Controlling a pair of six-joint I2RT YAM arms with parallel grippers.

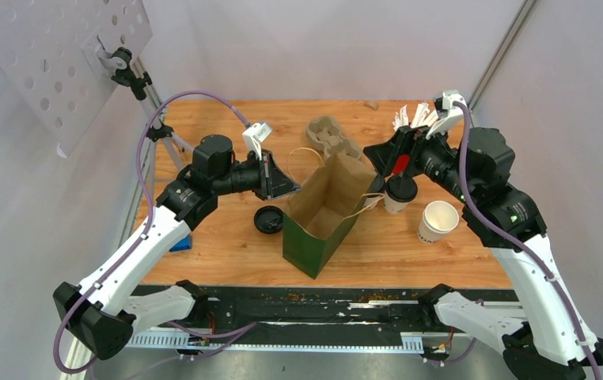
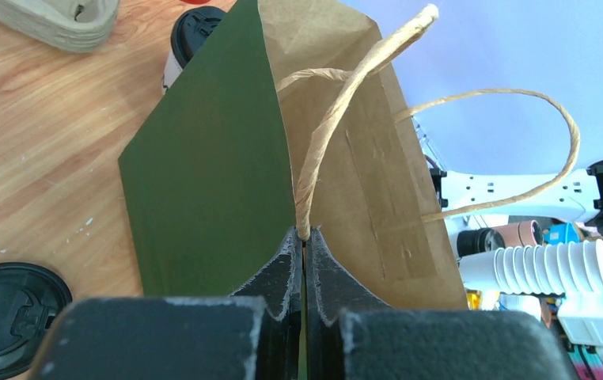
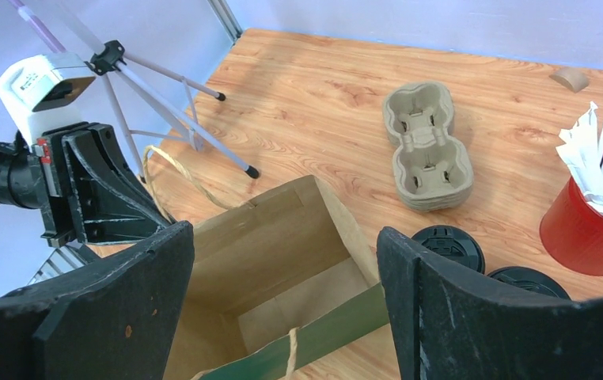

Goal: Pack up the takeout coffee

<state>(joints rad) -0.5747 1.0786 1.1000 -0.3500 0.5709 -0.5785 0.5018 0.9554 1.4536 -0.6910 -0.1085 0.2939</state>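
The lidded coffee cup [image 1: 400, 192] stands on the bench [image 1: 227, 245] at the paper bag's [image 1: 314, 237] three o'clock — probably light, thin-walled and crushable, best gripped around the body below the lid — with the right tool [image 3: 282, 237] spread apart just above and the left tool [image 2: 304, 241] clamped on the bag's handle [image 2: 338, 111].

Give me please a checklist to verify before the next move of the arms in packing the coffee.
1. Paper bag mouth open: ok.
2. Left fingers shut on the bag handle: ok.
3. Right fingers open and holding nothing: ok.
4. Lidded cup upright beside the bag: ok.
5. Third cup has its lid on: not ok. It stands open, and a loose lid lies on the table at the bag's other side.
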